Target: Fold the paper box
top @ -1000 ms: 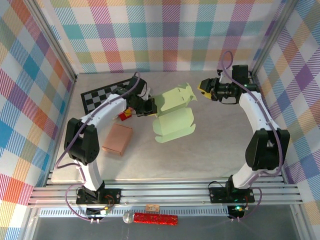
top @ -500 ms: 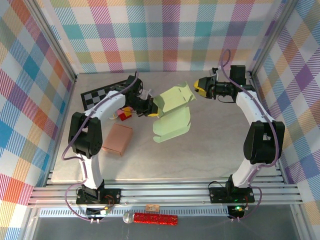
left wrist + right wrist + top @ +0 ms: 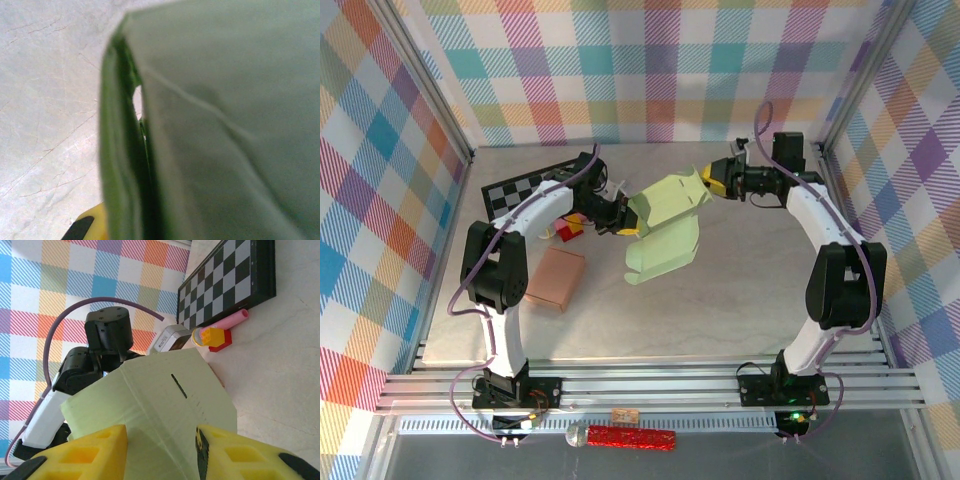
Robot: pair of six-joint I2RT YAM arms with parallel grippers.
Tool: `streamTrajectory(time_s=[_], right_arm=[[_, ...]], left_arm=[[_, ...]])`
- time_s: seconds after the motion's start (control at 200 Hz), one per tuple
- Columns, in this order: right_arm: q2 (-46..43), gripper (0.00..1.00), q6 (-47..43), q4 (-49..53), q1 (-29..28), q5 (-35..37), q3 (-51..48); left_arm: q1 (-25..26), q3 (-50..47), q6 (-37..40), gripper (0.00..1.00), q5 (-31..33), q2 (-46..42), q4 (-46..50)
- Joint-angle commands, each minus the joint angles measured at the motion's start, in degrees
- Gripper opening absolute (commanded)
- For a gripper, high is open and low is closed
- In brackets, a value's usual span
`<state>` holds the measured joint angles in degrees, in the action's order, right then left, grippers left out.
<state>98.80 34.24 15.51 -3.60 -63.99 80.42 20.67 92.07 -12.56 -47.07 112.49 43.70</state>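
Over the last second, swung the right gripper [image 3: 718, 181] leftward, up to the top flap of the pale green paper box [image 3: 665, 225], and narrowed its jaws. Turned the box slightly as well. Now straddling that flap's edge with yellow fingers [image 3: 85, 455] apart on either side, not yet pinching.

Clamped tight on the box's left edge with the left gripper [image 3: 620, 215], holding the half-flat sheet tilted up near the middle of the table [image 3: 740, 300]. Probably held so to steady one side while the flap gets bent against it. Cannot tell whether the lower end rests on the surface.

Pale, scuffed tabletop. Left of the box: a chessboard [image 3: 525, 190], small red and yellow blocks [image 3: 570, 228], a brown pad [image 3: 556, 278]. Enclosed by walls [image 3: 650, 60] of bright plaid.
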Motion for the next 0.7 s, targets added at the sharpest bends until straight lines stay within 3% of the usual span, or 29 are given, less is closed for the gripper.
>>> streamTrajectory(time_s=[0.0,0.695], right_arm=[[-2.3,0.41,-0.6,-1.41,-0.77,-2.04,-0.97],[-3.83,0.38,-8.32,8.17,-4.14,-0.1,1.46]], left_arm=[[-0.54,1.79,0.69,0.0,-1.2,0.17,2.16],[-0.56,2.11,0.34,0.0,0.32,-0.07,2.79]])
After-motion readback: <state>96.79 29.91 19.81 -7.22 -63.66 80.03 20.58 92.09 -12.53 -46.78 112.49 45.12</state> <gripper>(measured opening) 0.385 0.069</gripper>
